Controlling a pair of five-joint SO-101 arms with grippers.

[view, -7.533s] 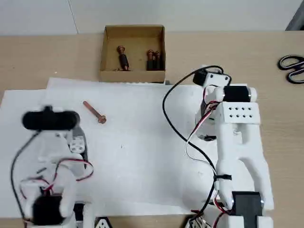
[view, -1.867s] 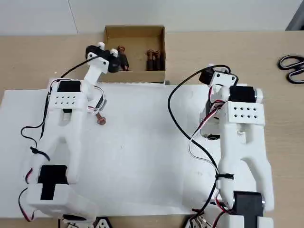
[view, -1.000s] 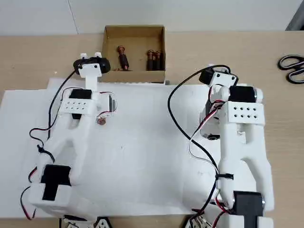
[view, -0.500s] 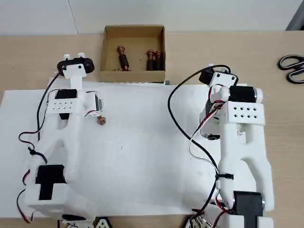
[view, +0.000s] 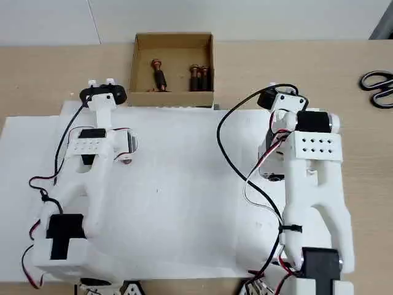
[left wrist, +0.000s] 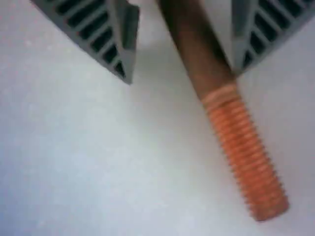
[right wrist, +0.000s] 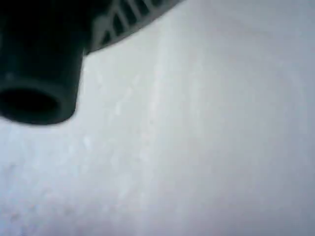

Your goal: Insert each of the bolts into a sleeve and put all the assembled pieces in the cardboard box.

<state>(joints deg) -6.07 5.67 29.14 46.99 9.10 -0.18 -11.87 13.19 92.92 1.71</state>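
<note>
Wooden table, white foam sheet over most of it; the soft, matte sheet probably stops round parts rolling.

Left: left gripper is low over the sheet, jaws parted and straddling the bolt. One ribbed grey finger is right against the shank, the other stands apart. Nothing clamped yet. The bolt lies flat on the foam: copper-coloured, smooth shank, finely threaded end pointing away from the jaws. Straddling the shank looks like set-up for a pinch that leaves the thread free to enter a sleeve.

Centre, far edge: cardboard box, open top, three assembled pieces lying inside.

Right: right gripper seems closed on a black sleeve, a matte tube with its hollow end exposed just above the foam, likely held out to receive the bolt.

Far right: scissors, well apart.
</note>
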